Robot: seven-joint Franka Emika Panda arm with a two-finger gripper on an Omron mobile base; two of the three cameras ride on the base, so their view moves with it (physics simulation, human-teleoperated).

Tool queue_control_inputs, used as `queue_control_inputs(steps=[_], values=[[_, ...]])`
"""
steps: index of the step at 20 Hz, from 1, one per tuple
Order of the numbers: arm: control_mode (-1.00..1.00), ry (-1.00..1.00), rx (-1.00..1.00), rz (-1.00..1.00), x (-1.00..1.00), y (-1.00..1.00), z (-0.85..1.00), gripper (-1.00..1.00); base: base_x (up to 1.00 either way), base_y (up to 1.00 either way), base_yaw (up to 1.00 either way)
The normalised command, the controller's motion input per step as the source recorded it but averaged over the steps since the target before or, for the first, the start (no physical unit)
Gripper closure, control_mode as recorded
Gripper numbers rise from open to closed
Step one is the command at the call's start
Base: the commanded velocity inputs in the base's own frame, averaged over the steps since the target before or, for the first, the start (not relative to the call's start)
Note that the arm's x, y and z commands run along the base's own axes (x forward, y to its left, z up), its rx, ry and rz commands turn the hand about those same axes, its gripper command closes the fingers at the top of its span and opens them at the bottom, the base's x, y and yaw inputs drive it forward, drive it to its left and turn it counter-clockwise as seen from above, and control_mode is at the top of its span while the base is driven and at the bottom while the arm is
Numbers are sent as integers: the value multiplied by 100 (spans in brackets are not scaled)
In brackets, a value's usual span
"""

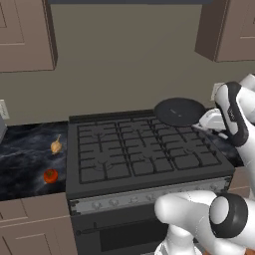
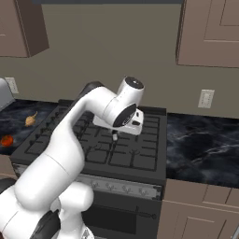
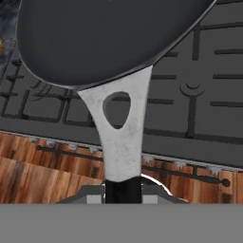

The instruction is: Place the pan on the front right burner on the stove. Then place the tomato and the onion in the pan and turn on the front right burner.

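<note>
On the table left of the stove (image 1: pixel 149 154) lie the onion (image 1: pixel 56 145) and tomato (image 1: pixel 50 175), both untouched. Rightward, the pan (image 1: pixel 179 111) hangs above the grates, its handle clamped in the tool (image 3: pixel 122 187). Setting it on the front right burner (image 1: pixel 191 157), loading it and lighting remain.

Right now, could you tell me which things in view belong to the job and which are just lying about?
Belongs to the job:
pan, held by its handle in the gripper
stove
tomato
onion

Just there:
wall outlet
upper cabinets
dark marble counter
</note>
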Motion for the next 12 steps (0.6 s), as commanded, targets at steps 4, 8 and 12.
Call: queue_control_inputs(steps=[4, 8, 12], values=[[-100, 0, 0, -12, 0, -34, -7, 100, 0, 0, 0], [-100, 2, 0, -11, 0, -45, -31, 100, 0, 0, 0], [-100, 3, 0, -10, 0, -46, -31, 100, 0, 0, 0]])
